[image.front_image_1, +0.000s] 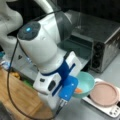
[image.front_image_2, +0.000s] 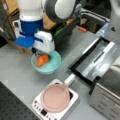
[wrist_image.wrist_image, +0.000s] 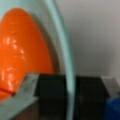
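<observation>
**A:** What is sitting around the arm?

**B:** A teal bowl (image.front_image_2: 46, 62) is being held above the grey desk (image.front_image_2: 17, 75), with an orange carrot-like piece (image.front_image_2: 42, 60) lying inside it. Just beside the bowl, toward a front view's bottom, a white hotplate (image.front_image_2: 56, 103) is carrying a pink round plate (image.front_image_2: 55, 97). A toaster oven (image.front_image_1: 100, 42) is standing with its door (image.front_image_2: 96, 60) dropped open, near the bowl. A wooden board (image.front_image_1: 20, 97) is lying at a front view's left.

**A:** Is anything blocking the view?

**B:** The arm's white wrist and blue mount (image.front_image_1: 68, 88) are covering much of the bowl (image.front_image_1: 85, 85) in a front view.

**A:** How is the arm posing?

**B:** It is reaching down steeply, wrist pointing at the bowl's near edge.

**A:** And the pincer?

**B:** The pincer (image.front_image_2: 41, 53) is hanging right at the bowl's rim. In the wrist view its dark fingers (wrist_image.wrist_image: 52, 95) are straddling the rim (wrist_image.wrist_image: 67, 75), one inside beside the orange piece (wrist_image.wrist_image: 22, 52), one outside, closed on the rim.
</observation>
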